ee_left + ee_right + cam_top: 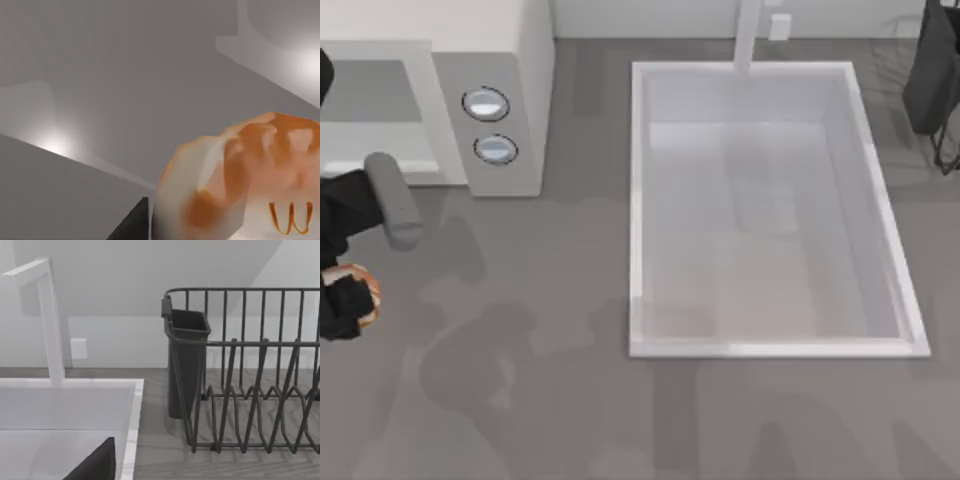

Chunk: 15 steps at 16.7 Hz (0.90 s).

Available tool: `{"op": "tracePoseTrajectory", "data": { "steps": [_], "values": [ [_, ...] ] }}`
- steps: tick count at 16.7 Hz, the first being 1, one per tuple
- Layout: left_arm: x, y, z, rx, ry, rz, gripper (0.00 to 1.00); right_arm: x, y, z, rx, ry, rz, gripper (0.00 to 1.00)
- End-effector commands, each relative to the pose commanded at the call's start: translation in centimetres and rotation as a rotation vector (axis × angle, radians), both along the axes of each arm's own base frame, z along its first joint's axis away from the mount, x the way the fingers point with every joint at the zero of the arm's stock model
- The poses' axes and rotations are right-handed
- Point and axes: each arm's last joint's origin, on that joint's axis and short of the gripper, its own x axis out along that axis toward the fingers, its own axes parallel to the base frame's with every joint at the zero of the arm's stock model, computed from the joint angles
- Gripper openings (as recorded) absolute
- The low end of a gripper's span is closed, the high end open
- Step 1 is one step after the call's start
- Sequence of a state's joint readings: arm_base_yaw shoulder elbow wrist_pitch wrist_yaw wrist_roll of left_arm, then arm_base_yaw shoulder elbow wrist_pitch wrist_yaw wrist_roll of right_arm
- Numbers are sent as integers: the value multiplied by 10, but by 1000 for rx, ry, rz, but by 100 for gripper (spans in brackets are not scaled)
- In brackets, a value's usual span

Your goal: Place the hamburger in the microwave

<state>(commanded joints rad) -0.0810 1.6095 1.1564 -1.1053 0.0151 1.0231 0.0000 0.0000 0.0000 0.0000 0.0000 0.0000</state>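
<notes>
The hamburger (358, 290), a cream bun with orange patches, is held at the table's far left edge by my left gripper (348, 297), which is shut on it. Up close in the left wrist view the hamburger (240, 185) hangs above the grey table. The microwave (520, 60), off-white with two round dials (486, 103), stands at the back left, just behind the held bun. Its cavity (370, 90) faces the front, and a grey part of my left arm juts out in front of it. A dark part of my right gripper (95, 465) shows over the sink.
A large white sink basin (636, 200) with a faucet (750, 35) takes up the middle and right of the table. A dark wire dish rack (250, 380) with a cutlery cup stands at the back right (935, 80). Grey tabletop lies open in front.
</notes>
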Motion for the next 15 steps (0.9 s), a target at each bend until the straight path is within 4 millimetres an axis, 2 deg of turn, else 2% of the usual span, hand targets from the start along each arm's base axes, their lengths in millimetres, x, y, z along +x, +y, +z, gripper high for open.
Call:
{"op": "tracePoseTrajectory", "data": {
  "steps": [5, 11, 15],
  "values": [
    [24, 20, -15, -21, -134, 146, 0, 0, 0, 0, 0, 0, 0, 100],
    [66, 65, -60, -100, -454, 472, 0, 0, 0, 0, 0, 0, 0, 100],
    [82, 88, -91, -216, -713, 677, 0, 0, 0, 0, 0, 0, 0, 100]
  ]
}}
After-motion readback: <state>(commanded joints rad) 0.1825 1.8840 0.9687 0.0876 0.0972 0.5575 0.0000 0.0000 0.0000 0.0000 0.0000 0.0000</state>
